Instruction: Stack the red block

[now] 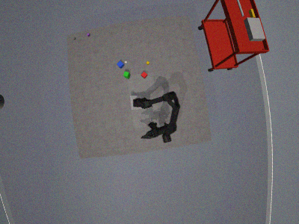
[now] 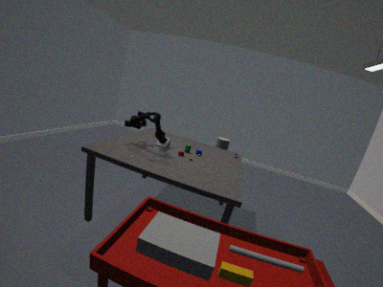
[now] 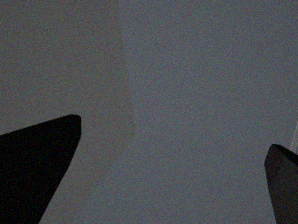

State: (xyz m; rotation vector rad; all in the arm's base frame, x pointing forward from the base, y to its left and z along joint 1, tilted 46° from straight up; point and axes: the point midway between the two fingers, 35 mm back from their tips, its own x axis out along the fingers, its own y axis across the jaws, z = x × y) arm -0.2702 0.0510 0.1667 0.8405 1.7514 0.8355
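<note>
My gripper (image 1: 141,137) (image 2: 126,122) (image 3: 177,141) is spread wide, holding nothing, well apart from the red block (image 1: 144,75) (image 2: 181,153) on the table (image 1: 101,123) (image 2: 211,174). The green tower (image 1: 127,75) (image 2: 188,148) stands near that block, the blue block (image 1: 120,64) (image 2: 198,152) beyond.

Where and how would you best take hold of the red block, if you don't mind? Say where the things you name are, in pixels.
I'd grip the red block (image 1: 144,75) (image 2: 181,153) by two opposite side faces, from straight above: it sits low on the table, apart from its neighbours.

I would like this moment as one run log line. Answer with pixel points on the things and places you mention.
black gripper (image 1: 143,136) (image 2: 128,122) (image 3: 177,141): open, holding nothing | red cube block (image 1: 144,75) (image 2: 181,153): on table, unstacked | green block tower (image 1: 127,75) (image 2: 188,148): upright
</note>
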